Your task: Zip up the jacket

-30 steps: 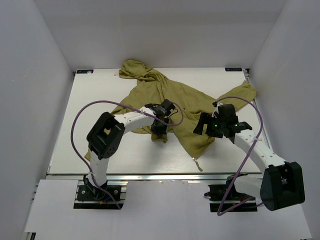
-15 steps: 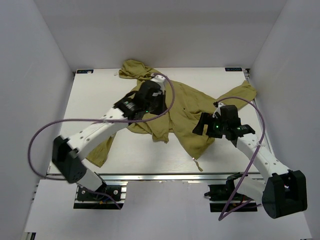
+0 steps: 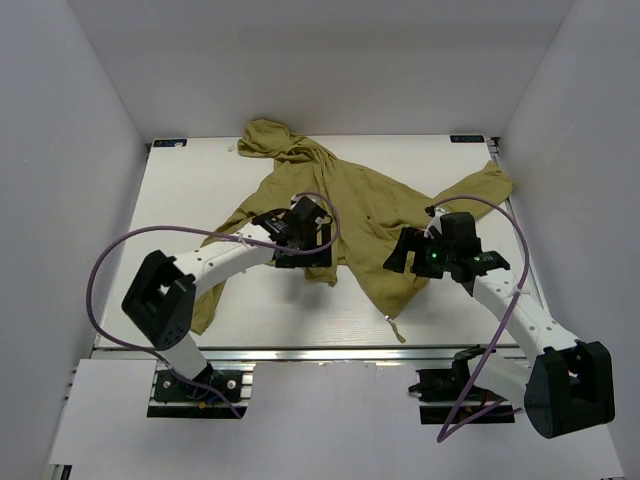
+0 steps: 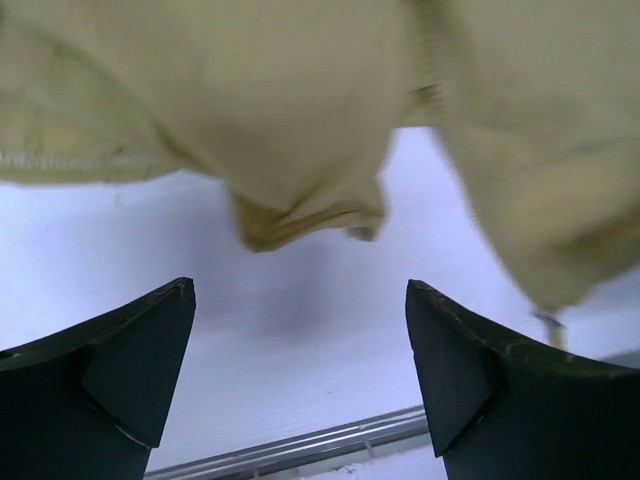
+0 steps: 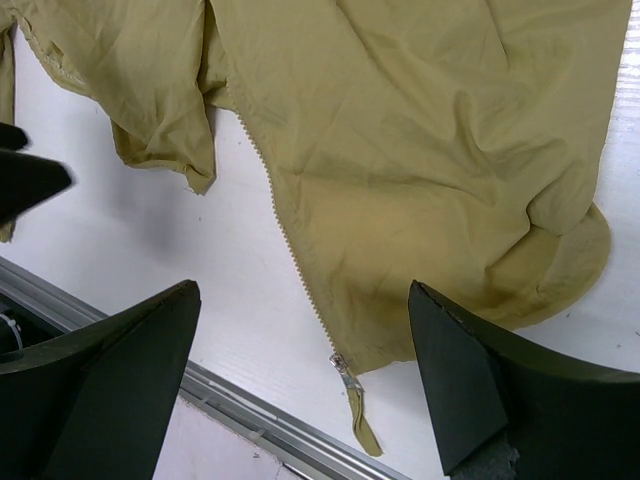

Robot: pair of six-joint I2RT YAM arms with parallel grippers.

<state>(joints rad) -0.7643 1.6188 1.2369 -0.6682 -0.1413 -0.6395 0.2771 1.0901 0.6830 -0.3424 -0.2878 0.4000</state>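
Olive-yellow jacket (image 3: 372, 212) lies crumpled on the white desk (image 3: 195, 185), from mid-desk out to the right. Its hood is toward the far edge, one sleeve reaches the far right corner, and the other trails down the left side under the left arm. The front is not zipped. In the right wrist view a bare row of zipper teeth (image 5: 285, 235) runs down one open edge to the zipper pull (image 5: 351, 389) at the hem, close to the desk's near rail. The left gripper (image 3: 303, 250) sits over the jacket's lower left flap, fingers (image 4: 130, 360) spread wide with nothing between them, only bare desk and a hanging fold of fabric beyond. The right gripper (image 3: 401, 256) hovers over the right front panel, its fingers (image 5: 470, 370) also wide apart and holding nothing, with the cloth below them.
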